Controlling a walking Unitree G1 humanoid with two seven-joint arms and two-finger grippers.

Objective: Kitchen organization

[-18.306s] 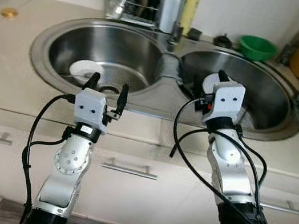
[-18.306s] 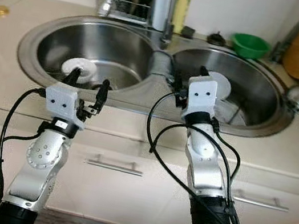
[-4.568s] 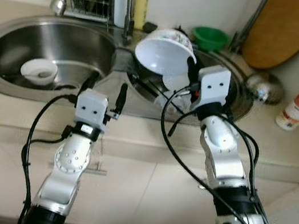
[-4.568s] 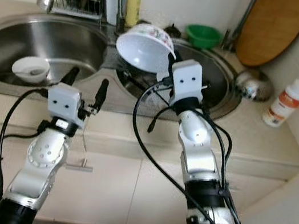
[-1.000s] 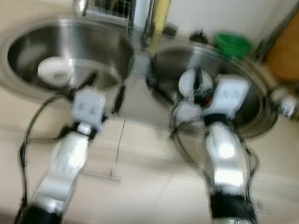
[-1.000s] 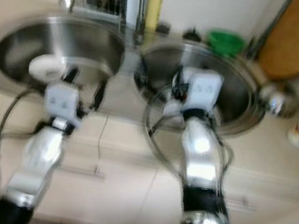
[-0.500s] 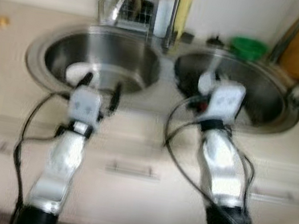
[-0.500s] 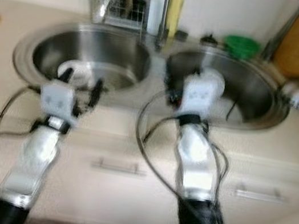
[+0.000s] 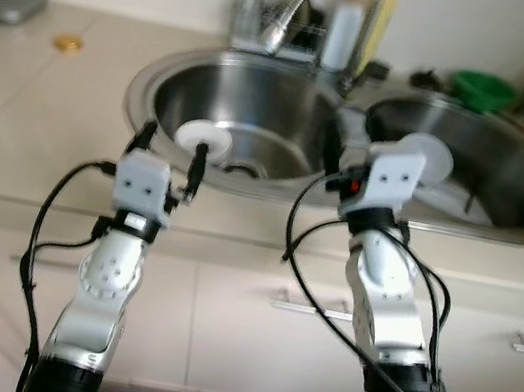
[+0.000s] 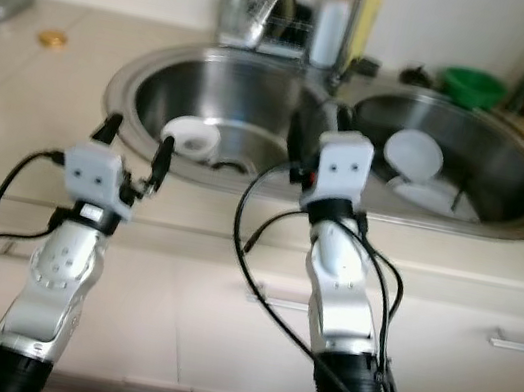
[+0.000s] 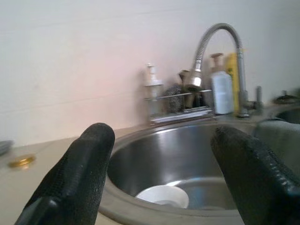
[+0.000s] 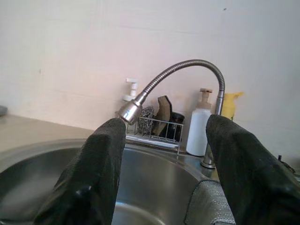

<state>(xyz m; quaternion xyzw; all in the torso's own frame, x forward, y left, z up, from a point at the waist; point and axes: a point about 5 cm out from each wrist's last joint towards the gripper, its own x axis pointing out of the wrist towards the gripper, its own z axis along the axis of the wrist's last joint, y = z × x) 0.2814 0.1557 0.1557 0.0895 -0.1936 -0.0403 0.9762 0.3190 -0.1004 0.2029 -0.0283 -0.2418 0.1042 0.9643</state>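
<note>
Two grippers poised at the counter edge, both empty. Left gripper (image 9: 168,147) spread wide, with a small white bowl (image 9: 203,136) at 1 o'clock in the left sink basin (image 9: 287,109). Right gripper (image 12: 164,164) likewise parted, over the divider. White dishes (image 10: 414,154) at 2 o'clock in the right basin (image 10: 510,169).

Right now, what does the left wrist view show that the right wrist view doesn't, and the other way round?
Left wrist view: the white dish lying in the left basin, and a gold lid on the counter. Right wrist view: a clearer look at the grey cloth draped on the sink divider. Both share the curved faucet, the wire rack with its pump bottle, the white soap bottle, and open black fingers framing the scene.
</note>
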